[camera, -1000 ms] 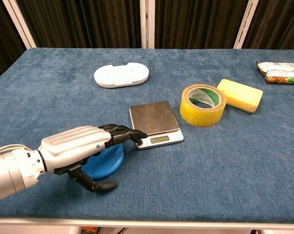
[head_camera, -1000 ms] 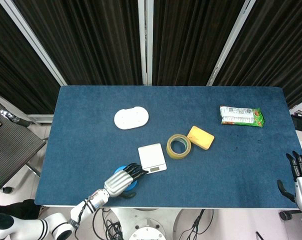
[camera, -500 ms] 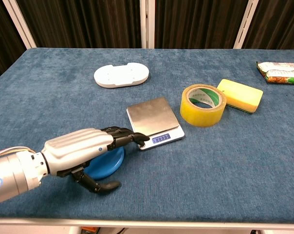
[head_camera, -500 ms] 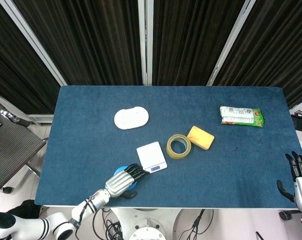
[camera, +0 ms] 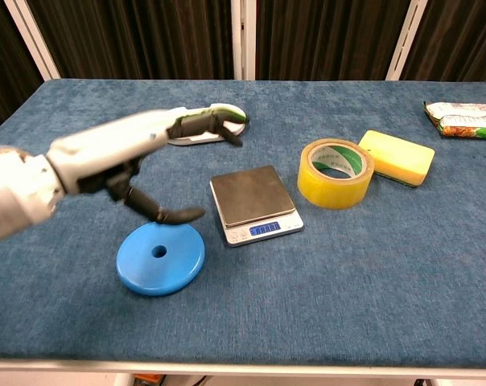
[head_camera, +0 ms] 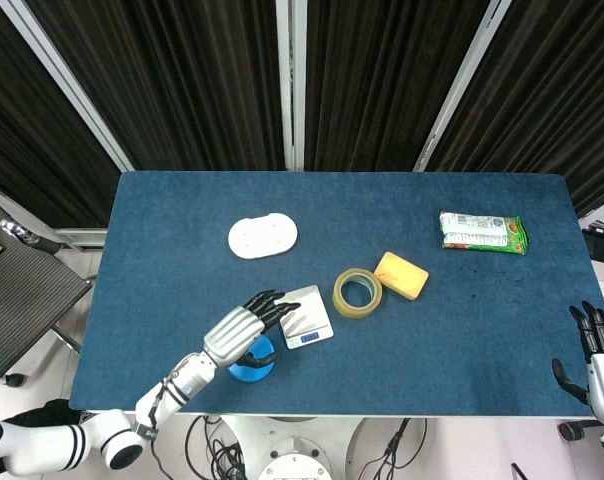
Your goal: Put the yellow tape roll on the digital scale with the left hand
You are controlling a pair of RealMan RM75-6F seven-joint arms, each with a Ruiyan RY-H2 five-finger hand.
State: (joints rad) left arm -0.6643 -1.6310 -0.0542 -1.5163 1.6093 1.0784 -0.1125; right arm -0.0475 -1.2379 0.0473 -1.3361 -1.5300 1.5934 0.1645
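The yellow tape roll lies flat on the blue table, just right of the digital scale, whose display is lit. My left hand hovers open above the table left of the scale, fingers spread and pointing toward it, holding nothing. At the table's right front corner my right hand shows in the head view only, fingers apart and empty.
A blue disc lies below the left hand. A white oval tray sits behind it. A yellow sponge lies right of the tape. A green snack packet is at the far right.
My left hand has lifted off the scale's front edge and risen up and back. The scale's display lit up and the scale shifted slightly. The blue disc is now uncovered.
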